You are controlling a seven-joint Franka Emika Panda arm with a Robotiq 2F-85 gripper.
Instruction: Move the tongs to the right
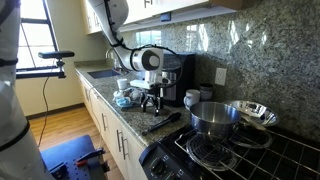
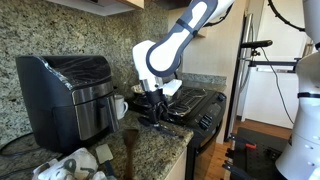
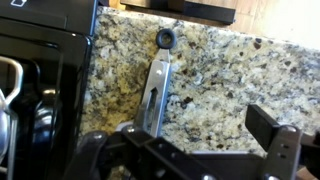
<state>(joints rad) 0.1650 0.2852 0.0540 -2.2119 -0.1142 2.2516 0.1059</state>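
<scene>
daylight from the window (image 1: 35,35) in an exterior view is blown out to white, throwing pale glare across the polished stone backsplash (image 1: 225,40) and bright highlights on the steel pot (image 1: 213,118). in an exterior view the black appliance (image 2: 70,95) carries streaky reflections. the wrist view is soft and evenly lit, with the tongs (image 3: 155,95) fairly sharp but the gripper (image 3: 190,150) at the bottom edge dark and out of focus.

You work over speckled granite counter (image 3: 230,80). On it, tongs (image 3: 155,92) lie flat, just beside black stove edge (image 3: 60,90). Black air fryer (image 2: 70,95) and white mug (image 2: 118,106) stand against backsplash.
</scene>
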